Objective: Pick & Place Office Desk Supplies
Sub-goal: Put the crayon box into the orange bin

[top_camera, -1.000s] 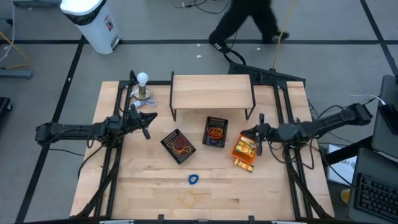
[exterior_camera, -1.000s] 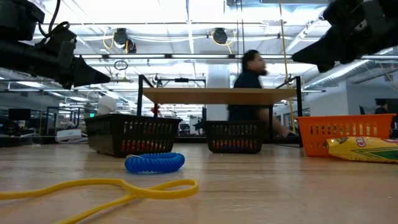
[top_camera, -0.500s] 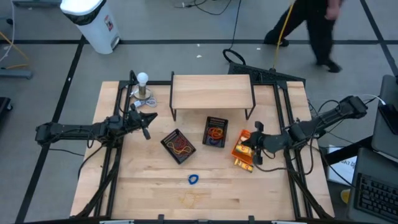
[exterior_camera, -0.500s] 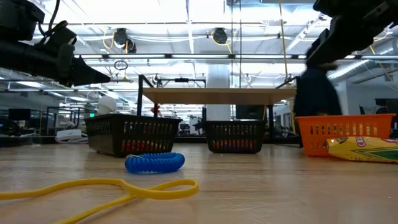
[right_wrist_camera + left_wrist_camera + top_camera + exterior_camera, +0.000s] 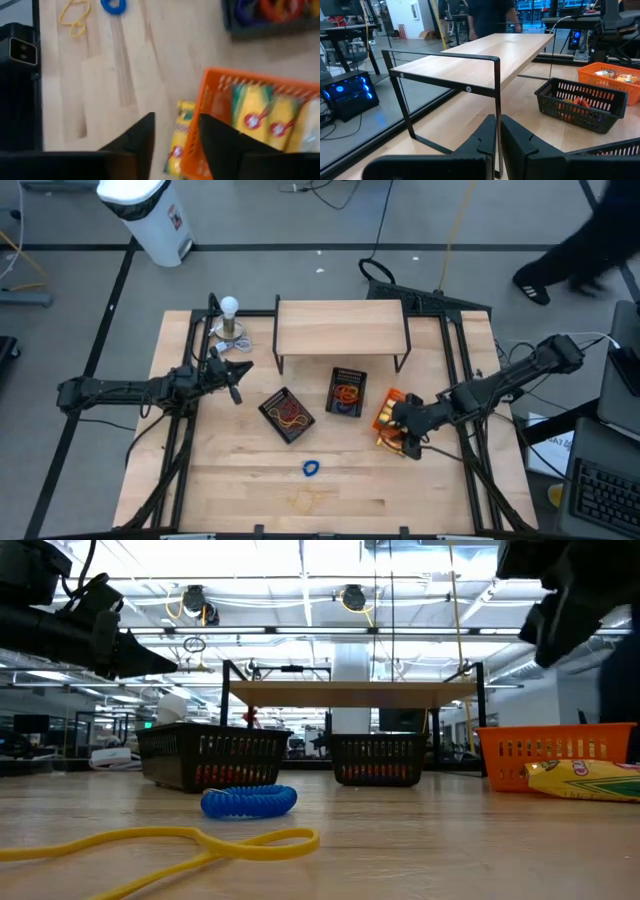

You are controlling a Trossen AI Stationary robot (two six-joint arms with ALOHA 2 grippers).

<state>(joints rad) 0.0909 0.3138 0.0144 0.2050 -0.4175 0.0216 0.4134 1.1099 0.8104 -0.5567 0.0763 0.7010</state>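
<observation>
Right gripper hovering, jaws parted and empty, above yellow rectangular packet lying on wooden table against orange plastic tray. Left gripper parked, jaws nearly closed. Risk: catching tray wall, dragging tray instead of packet.

no text, label or number is clear enough to read.

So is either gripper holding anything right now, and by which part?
Nothing is held. The right gripper is open above the yellow packet lying beside the orange tray, not gripping it. The left gripper is shut on nothing, near the wooden shelf.
</observation>
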